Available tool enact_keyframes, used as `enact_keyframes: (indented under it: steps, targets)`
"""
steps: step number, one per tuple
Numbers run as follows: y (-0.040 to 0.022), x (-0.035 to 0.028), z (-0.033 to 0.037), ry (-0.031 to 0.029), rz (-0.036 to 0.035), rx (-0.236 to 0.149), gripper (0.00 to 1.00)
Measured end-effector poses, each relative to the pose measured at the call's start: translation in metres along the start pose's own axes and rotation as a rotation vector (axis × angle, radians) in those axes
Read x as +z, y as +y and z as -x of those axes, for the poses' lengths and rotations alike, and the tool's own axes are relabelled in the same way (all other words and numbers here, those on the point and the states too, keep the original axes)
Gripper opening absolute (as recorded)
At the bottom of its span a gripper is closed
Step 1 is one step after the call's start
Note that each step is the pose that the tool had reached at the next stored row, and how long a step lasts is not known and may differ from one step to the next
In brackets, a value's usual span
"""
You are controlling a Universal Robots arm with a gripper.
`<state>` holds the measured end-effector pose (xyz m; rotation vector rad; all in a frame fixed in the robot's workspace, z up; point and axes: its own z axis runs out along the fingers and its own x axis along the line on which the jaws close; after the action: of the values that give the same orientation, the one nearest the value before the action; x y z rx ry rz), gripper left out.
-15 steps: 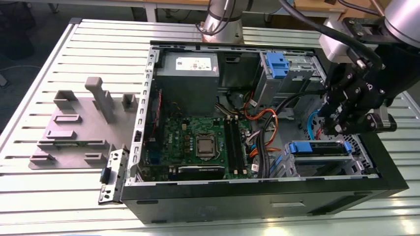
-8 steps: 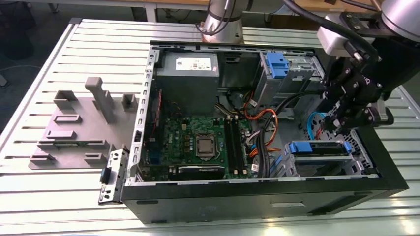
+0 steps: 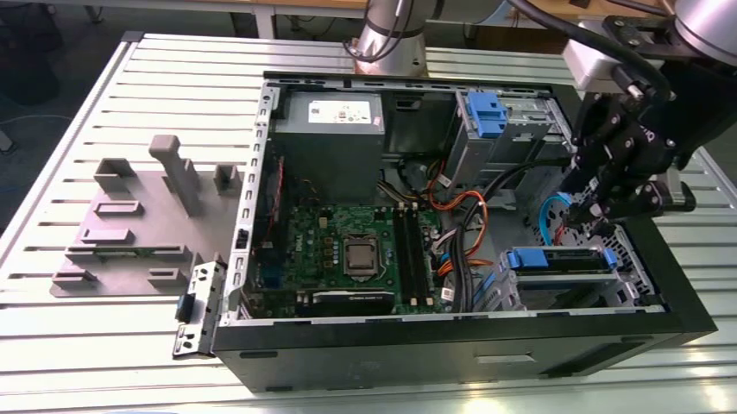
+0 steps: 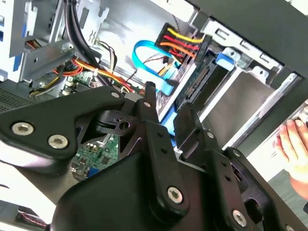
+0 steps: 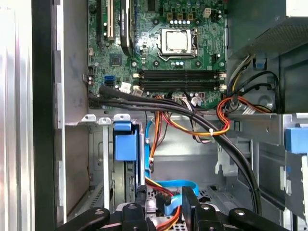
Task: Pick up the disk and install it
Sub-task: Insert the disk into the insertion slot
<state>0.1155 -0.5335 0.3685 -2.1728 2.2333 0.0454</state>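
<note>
- arm (image 3: 691, 26) hangs over the drive-bay end of the PC case (image 3: 461, 349), wrist pointing down into it
- gripper (image 3: 589, 222) sits just inside that case, fingers (image 4: 150, 98) spread apart with a clear gap

An open computer case (image 3: 461, 349) lies on the slatted white desk (image 3: 173, 78), its motherboard (image 3: 345, 250) facing up. At the exterior view's left, beside the case, sits a grey fixture plate (image 3: 127, 233). At the exterior view's right the black gripper (image 3: 589, 226) hangs inside the case just above the disk (image 3: 561, 263), which sits in the near drive cage.
</note>
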Motion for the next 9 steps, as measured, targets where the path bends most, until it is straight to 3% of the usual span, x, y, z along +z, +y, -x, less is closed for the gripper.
enact_keyframes:
  steps: [5,9]
  targets:
    - [-0.0072,0.0026,0.0001,-0.0001,0.0,0.001,0.42]
    - [-0.0079,0.0089,-0.0017,0.0,0.0,0.001,0.42]
